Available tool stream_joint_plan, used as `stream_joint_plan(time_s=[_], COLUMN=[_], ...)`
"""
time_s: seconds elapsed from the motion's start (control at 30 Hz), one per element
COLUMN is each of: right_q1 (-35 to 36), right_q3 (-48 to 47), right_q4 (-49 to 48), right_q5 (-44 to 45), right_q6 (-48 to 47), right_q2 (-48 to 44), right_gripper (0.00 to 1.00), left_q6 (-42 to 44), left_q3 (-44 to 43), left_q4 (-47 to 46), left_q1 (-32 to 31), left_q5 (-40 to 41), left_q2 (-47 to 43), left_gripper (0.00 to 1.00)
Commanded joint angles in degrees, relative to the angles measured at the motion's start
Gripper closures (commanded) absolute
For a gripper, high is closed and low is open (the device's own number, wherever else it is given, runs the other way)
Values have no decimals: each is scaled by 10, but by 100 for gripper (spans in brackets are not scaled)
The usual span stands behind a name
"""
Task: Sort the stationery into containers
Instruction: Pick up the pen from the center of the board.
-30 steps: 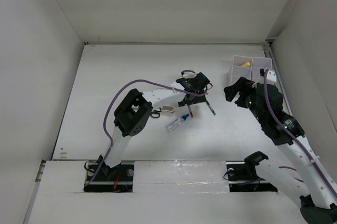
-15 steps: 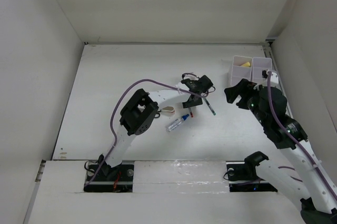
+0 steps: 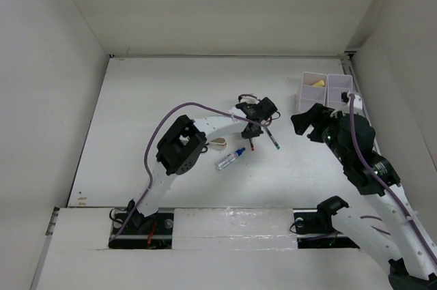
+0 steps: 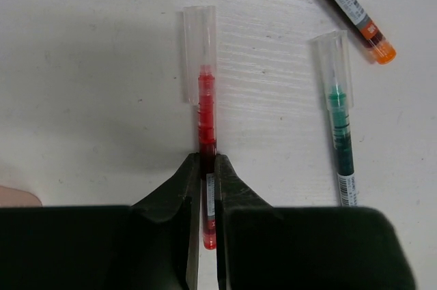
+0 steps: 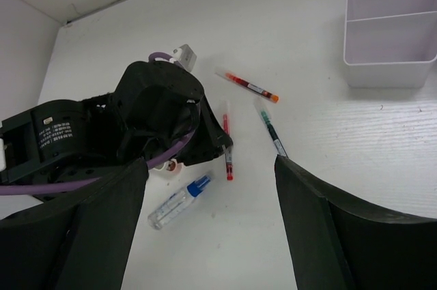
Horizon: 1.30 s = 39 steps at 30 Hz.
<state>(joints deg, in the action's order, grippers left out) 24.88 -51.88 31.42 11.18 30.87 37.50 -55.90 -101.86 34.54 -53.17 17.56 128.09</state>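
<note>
We note white table (image 3: 150, 92), boxed by plain white back wall (image 3: 218, 3), left wall (image 3: 41, 99), right wall (image 3: 406, 37). We see even light, soft shadows.

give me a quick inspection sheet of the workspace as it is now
surface: white table, only stationery on it
job's things: red pen gripped; green pen and orange-tipped pen lying apart beside it; blue-capped bottle; beige block; two white bins, yellow item in one
clutter: nothing seen
grippers: left gripper shut on the red pen; right gripper open, empty
cables: purple cable loops above the table; second purple cable runs to the right gripper
surroundings: white walls on three sides
</note>
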Motion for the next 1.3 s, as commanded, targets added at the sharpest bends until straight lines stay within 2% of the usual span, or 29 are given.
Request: stream_joint_plan(time_s=[0.0,0.13,0.27,0.37,0.43,0.6,0.93,1.1,1.27], right_q1=[-12,-48,-84,-91,-91,-91,-69,-63,-51], right_q3=[7,27,57,77,77,71,87,87,93], right_q4=[-38,-69,-120,-176,-189,-234,-313,-313,-319], right_q5=[-16,-55,-81,-119,-124,-179,-214,-201,-216], right_q6=[-1,21,60,73,78,70,70,75,75], right_q2=[-6,-12,-27,-27,-2,70,135,160,173], right_gripper=[19,19,19,19,19,18,19,20,31], left_q6=[47,90,152,224,266,307,338,332,332], left_q3=[7,66,154,209,273,363,363,368,363], left_q4=[-16,-66,-200,-278,-364,-487,-514,-521,-521], left_q1=[2,2,-4,-4,-4,-4,-36,-36,-36], left_q5=[-20,0,5,-37,-69,-171,-240,-234,-228], left_q2=[8,-71,-174,-245,-282,-371,-396,-407,-413], left_gripper=[100,100,100,100,100,100,100,100,100])
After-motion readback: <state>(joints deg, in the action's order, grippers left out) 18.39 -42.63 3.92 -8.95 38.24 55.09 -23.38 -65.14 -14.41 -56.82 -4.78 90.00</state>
